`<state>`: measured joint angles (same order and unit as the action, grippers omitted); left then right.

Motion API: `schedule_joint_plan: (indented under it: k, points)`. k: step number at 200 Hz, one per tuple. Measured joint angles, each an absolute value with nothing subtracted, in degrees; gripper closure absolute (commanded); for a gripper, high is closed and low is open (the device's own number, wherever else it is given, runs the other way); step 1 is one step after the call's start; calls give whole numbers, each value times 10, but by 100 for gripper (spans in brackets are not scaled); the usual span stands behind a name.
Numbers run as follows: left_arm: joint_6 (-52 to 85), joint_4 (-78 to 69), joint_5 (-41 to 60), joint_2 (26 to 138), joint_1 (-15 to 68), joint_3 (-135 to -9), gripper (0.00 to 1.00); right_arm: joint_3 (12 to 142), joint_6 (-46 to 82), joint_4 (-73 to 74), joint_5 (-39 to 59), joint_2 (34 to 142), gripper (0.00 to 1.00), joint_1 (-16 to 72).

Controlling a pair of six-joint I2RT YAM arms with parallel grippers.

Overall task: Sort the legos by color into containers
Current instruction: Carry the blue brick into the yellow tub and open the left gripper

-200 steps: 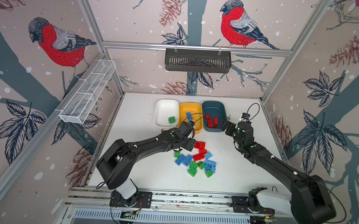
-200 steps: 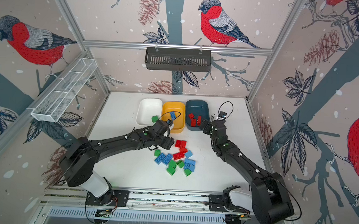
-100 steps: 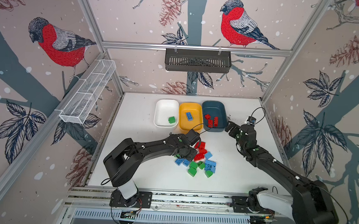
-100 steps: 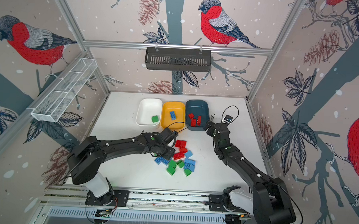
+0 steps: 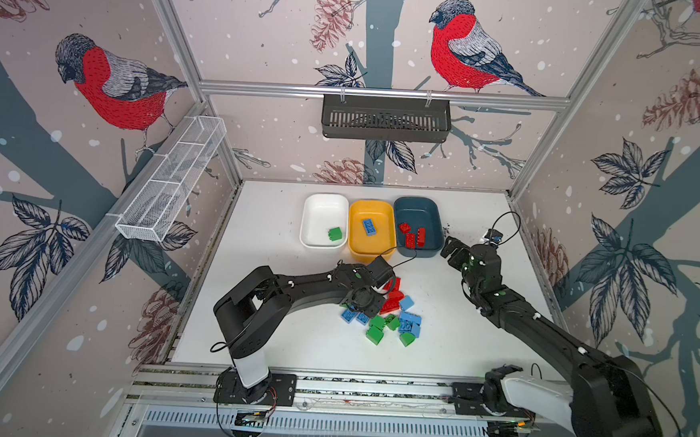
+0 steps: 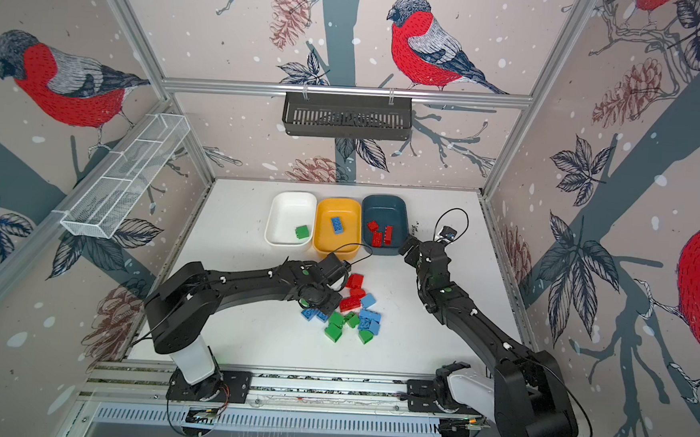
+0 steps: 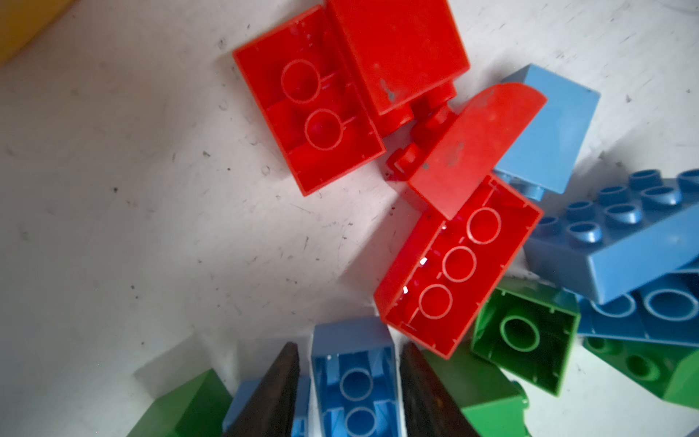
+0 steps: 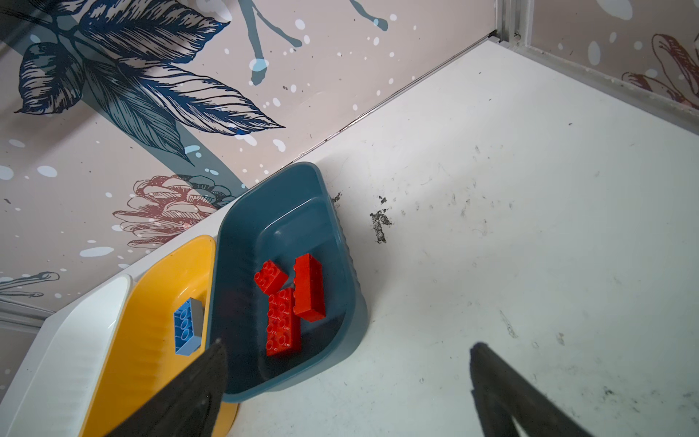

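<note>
The loose legos [image 5: 392,313] lie in a red, blue and green heap mid-table. My left gripper [image 7: 350,346] is down at the heap's left edge [image 5: 359,309], shut on an upside-down blue lego [image 7: 353,378] that rests on the table. At the back stand three containers. The white one [image 5: 324,209] holds a green brick [image 5: 335,234]. A blue brick [image 5: 369,226] lies in the yellow one [image 5: 371,210]. In the teal one [image 5: 417,211] are three red bricks [image 8: 289,302]. My right gripper [image 5: 448,248] hovers open and empty just right of the teal tub [image 8: 348,346].
A black slotted basket [image 5: 385,117] hangs on the back wall and a white wire-mesh basket [image 5: 171,188] on the left wall. Patterned walls close three sides. A metal rail [image 5: 329,387] with both arm bases runs along the front edge.
My left gripper has come from beside the yellow tub down into the heap and closed round the blue lego. The right gripper has drawn back a little to the right, still open.
</note>
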<state>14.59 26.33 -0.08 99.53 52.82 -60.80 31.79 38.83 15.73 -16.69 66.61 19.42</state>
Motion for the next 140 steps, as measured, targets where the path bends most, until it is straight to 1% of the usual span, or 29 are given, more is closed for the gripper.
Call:
schedule_joint_plan:
  k: [10, 49, 79, 140]
  points:
    - [146, 263, -1, 998, 528, -608, 56, 318, 388, 159, -167, 666, 1, 194]
    - [146, 262, -4, 1008, 529, -607, 62, 318, 388, 159, -166, 666, 0, 194]
    - [147, 260, -14, 1008, 529, -607, 69, 318, 388, 159, -164, 667, 0, 194]
    - [181, 233, -75, 947, 516, -626, 70, 310, 368, 181, -106, 667, 1, 194]
